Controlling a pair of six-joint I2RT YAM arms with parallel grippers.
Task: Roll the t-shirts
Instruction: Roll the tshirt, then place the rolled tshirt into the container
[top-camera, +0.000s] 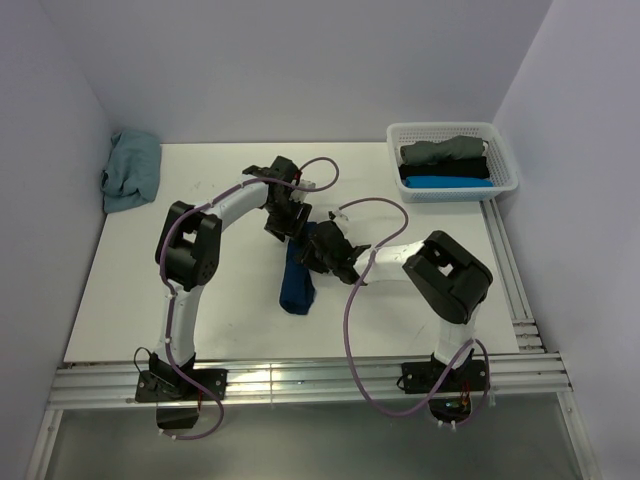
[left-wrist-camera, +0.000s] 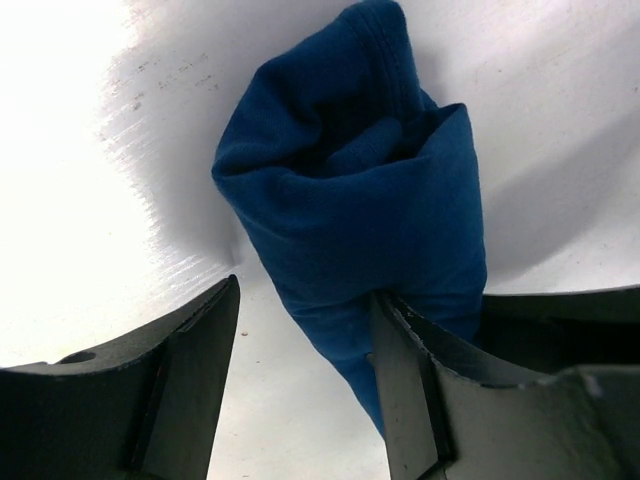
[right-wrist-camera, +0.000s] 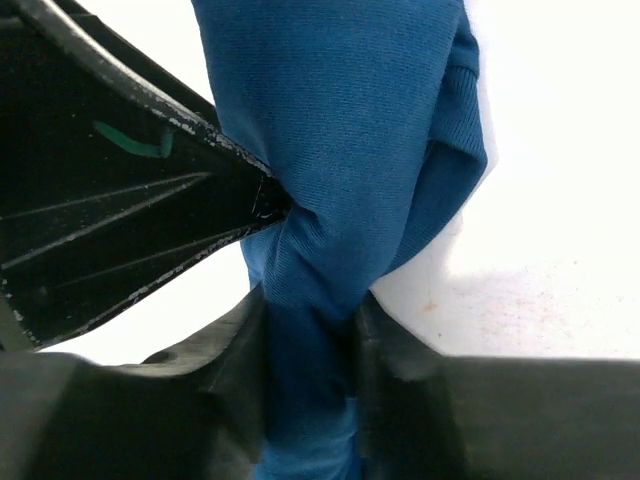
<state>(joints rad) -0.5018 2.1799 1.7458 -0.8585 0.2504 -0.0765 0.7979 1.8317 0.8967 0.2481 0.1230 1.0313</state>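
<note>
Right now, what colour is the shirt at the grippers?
The shirt is dark blue, clearest in the left wrist view.

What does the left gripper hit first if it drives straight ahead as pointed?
The navy t-shirt. The bunched roll sits directly ahead of the left gripper, with cloth lying against one finger. Past it only the white table shows, though depth is hard to judge from the wrist view.

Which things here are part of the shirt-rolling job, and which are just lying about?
In the job: navy t-shirt, pinched by the right hand, left hand open next to it; teal t-shirt, crumpled at the far left corner; grey t-shirt, black t-shirt and bright blue t-shirt, lying in the white basket.
Lying about: nothing loose; only purple cables and metal rails at the near edge.
</note>
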